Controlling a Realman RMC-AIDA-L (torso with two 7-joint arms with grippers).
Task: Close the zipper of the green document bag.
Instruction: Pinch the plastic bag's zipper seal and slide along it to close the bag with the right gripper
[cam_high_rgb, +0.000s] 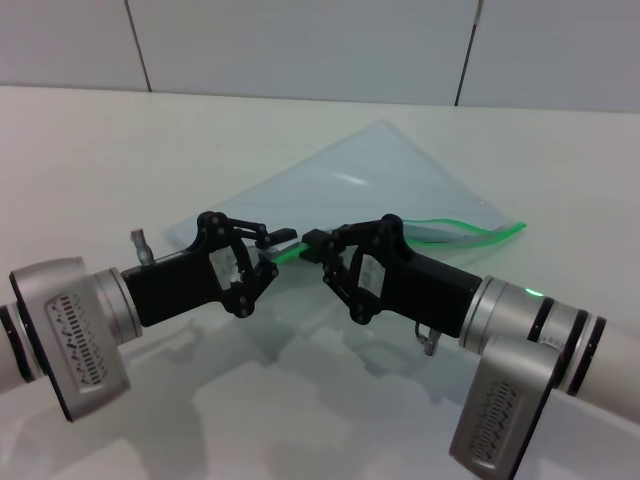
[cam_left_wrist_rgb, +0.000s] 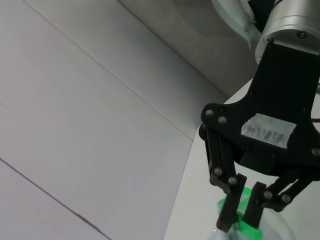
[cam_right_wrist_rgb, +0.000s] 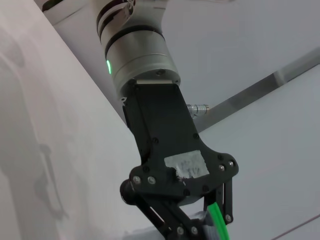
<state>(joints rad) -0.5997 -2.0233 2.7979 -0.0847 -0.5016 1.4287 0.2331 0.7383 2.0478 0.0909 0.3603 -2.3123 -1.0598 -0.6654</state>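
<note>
The green document bag (cam_high_rgb: 380, 175) is held with its zip edge raised off the white table, a translucent pale pouch with one corner pointing away from me. Its zipper (cam_high_rgb: 470, 234) is a bright green strip along the near long edge, and it gapes at its right end. Both grippers meet at the left part of that strip. My left gripper (cam_high_rgb: 278, 238) comes in from the left and is shut on the bag's zip edge. My right gripper (cam_high_rgb: 313, 243) faces it from the right. The left wrist view shows the left gripper shut on the green zipper (cam_left_wrist_rgb: 246, 229). The slider tab is hidden between the fingers.
The white table (cam_high_rgb: 100, 170) stretches wide on all sides of the bag. A pale panelled wall (cam_high_rgb: 300, 40) stands behind it. Both black gripper bodies and silver forearms cross the near half of the table.
</note>
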